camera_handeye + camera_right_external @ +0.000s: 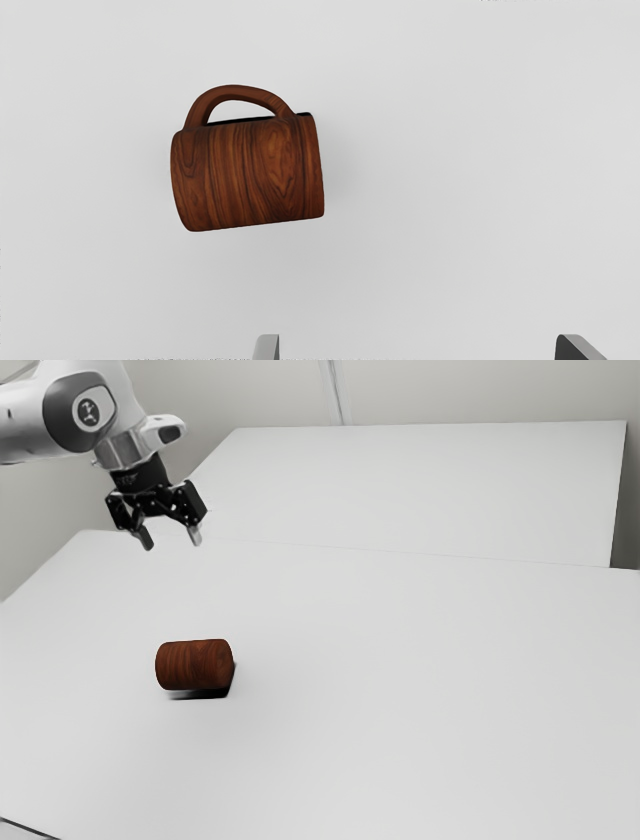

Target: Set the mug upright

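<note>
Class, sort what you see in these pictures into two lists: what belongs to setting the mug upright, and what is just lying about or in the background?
Belongs to the job:
- brown mug, on its side
- open claw, above the table
- white table under the mug

Background:
- white surface beyond the table
- pale wall

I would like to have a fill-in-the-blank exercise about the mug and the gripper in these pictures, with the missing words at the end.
1. The mug is not upright: it lies on its ____.
2. Its handle and its body show the grain of ____.
3. Neither shut nor holding anything, the gripper is ____.
4. The number of mugs on the table is ____.

Missing words: side; wood; open; one.
</note>
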Tool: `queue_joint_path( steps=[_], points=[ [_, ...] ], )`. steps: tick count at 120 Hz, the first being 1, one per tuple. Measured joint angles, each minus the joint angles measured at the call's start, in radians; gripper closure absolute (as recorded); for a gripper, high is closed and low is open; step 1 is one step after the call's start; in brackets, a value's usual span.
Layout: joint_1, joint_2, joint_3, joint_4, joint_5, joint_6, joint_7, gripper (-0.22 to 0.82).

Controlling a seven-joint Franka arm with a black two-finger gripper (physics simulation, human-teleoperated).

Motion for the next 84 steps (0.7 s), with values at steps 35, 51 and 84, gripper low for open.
queue_joint_path(
  steps=[35, 51, 84],
  points=[
    [0.153, 0.042, 0.000, -0.048, -0.072, 0.004, 0.083, 0.00],
    [0.201, 0.021, 0.003, -0.146, -0.099, 0.037, 0.125, 0.00],
    [0.253, 0.025, 0.011, -0.264, -0.176, 0.145, 0.225, 0.00]
  ],
)
